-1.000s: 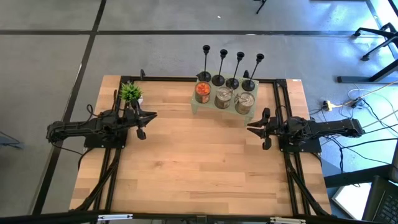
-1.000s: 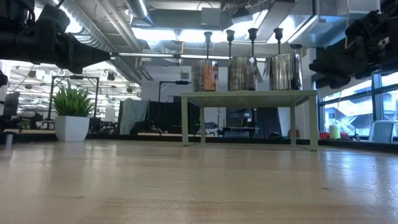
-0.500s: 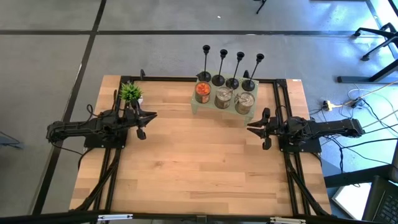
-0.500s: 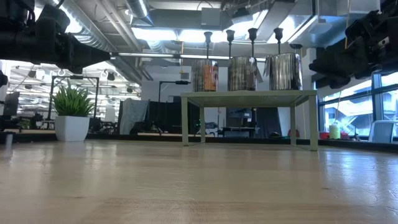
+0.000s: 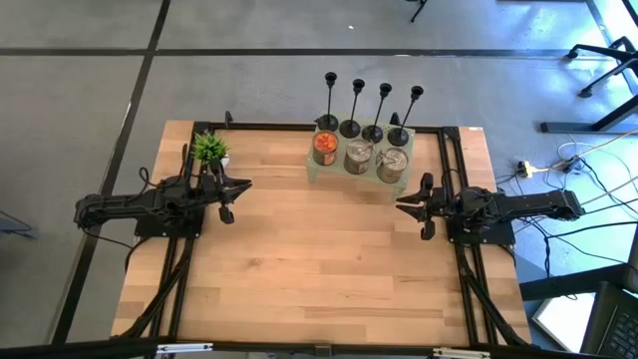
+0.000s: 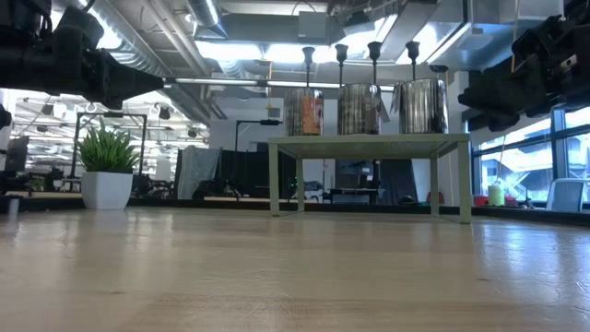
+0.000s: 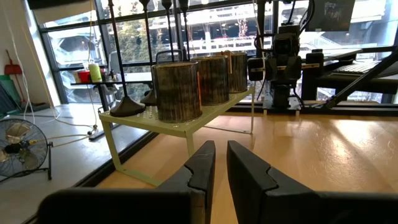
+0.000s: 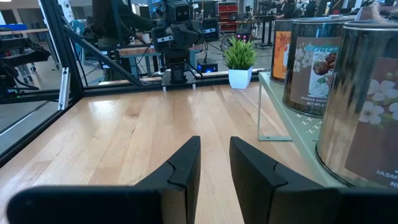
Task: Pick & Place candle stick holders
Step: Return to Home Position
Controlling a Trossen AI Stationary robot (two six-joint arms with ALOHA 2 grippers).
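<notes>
Low view: the four candle stick holders (image 6: 374,51) show cups and upper stems only; lower stems and bases are hidden behind the three candle tins (image 6: 358,109) on the green shelf (image 6: 369,141). The left arm (image 6: 74,60) is cropped by the top and left edges, the right arm (image 6: 530,65) by the top and right edges; their parts cannot be told apart. Left wrist view: the holders' stems run off the picture's edge, cups unseen. Right wrist view: the holders cannot be made out behind the tins; the nearest tin is cut by the edge, its small label print unreadable.
</notes>
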